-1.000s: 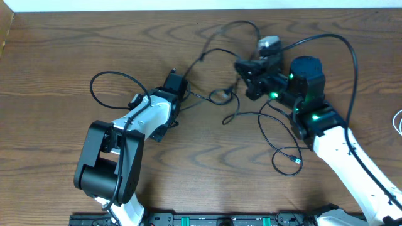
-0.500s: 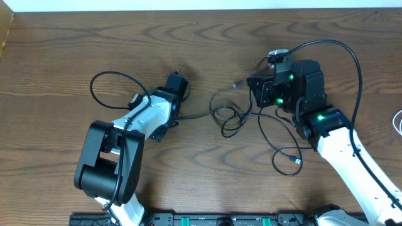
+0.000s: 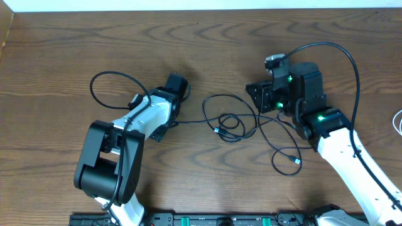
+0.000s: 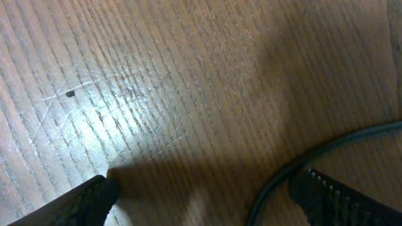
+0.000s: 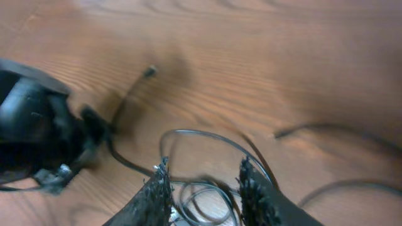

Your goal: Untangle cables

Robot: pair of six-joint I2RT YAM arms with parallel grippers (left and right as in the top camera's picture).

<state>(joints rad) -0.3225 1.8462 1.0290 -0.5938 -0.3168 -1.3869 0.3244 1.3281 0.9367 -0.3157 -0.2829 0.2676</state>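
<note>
Where the arms are rooted: the near edge of the table (image 3: pixel 56 44); left arm (image 3: pixel 103 163) at 8 o'clock from the table's middle, right arm (image 3: pixel 352 157) at 4 o'clock.
Nearest cord: a thin black loop ending in a small plug (image 3: pixel 295 161), flat on the wood at 4 o'clock, just beside the right arm.
White cord (image 3: pixel 398 122): a thin curve at 3 o'clock on the table's right edge, well apart from the rest.
Cables (image 3: pixel 227 119): black, coiled in overlapping loops at the table's middle, between the two pincers. One strand runs toward 9 o'clock and slips under the left arm; others trail toward 3 o'clock beneath the right pincer.
Right pincer (image 3: pixel 254 97): at 2 o'clock, tips parted with nothing pinched between them. In its wrist view (image 5: pixel 204 168) the coils lie on the wood below and beyond the tips.
Left pincer (image 3: pixel 177 83): at 9 o'clock, released. In its wrist view (image 4: pixel 204 182) the fingers (image 4: pixel 81 201) stand wide with bare wood between them. A black cord (image 4: pixel 326 147) curves past one finger; whether it touches cannot be told.
Arm wires: thick black loops, the left arm's (image 3: pixel 100 85) at 10 o'clock, the right arm's (image 3: pixel 352 56) arching at 2 o'clock.
Far edge: a pale strip (image 3: pixel 201 5) along 12 o'clock.
</note>
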